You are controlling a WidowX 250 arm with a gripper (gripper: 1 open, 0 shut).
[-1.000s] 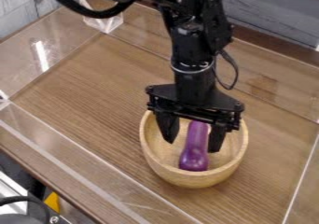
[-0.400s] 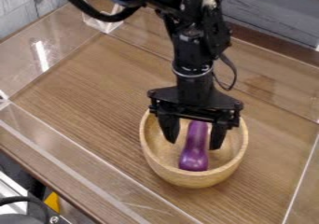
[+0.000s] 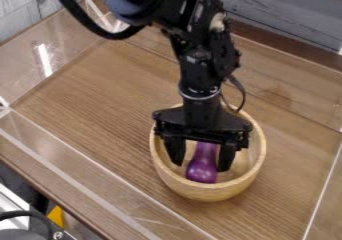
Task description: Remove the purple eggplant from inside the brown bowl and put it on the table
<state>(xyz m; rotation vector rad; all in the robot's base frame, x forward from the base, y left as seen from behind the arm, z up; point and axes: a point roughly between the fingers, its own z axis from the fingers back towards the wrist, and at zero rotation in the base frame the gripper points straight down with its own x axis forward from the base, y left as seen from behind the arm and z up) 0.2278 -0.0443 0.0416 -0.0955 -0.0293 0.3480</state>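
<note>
The purple eggplant (image 3: 202, 164) lies inside the brown bowl (image 3: 177, 177), which sits on the table (image 3: 94, 94) toward its front right. My gripper (image 3: 201, 155) reaches straight down into the bowl, open, with one black finger on each side of the eggplant. The fingers straddle the eggplant's upper part; I cannot tell whether they touch it. The eggplant's far end is hidden behind the gripper body.
Clear acrylic walls (image 3: 80, 189) run along the table's front and left edges. The black arm (image 3: 194, 44) rises from the bowl toward the upper left. Bare wood-grain tabletop lies left of and behind the bowl.
The gripper has sunk lower into the bowl and shifted slightly left, its open fingers now further down around the eggplant. The eggplant has shifted slightly left; the bowl has stayed in place.
</note>
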